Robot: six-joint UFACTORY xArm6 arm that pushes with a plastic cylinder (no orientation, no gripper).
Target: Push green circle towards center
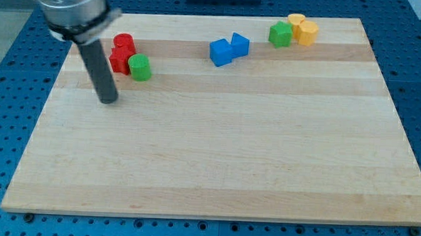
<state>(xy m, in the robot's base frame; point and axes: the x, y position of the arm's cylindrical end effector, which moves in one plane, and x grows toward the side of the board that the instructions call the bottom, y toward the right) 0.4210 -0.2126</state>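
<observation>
Camera view showed you the round green block [139, 67] near the pale wooden worktop's [216, 161] top-left, touching the red blocks [121, 54]. My tip [109, 99], a bare rod with no gripper, stood just below-left; the push toward centre remained undone.

The tabletop [216, 154] was pale wood, banded in lighter and slightly darker strips, and it lay on a blue base [6, 66] dotted with rows of small holes. On it sat two red blocks [121, 51], a green circle [139, 67], two blue blocks [228, 49], another green block [280, 33] and two yellow-orange blocks [303, 28]. The rod was dark grey down to my tip [109, 101], under a silver-grey collar [69, 5].
</observation>
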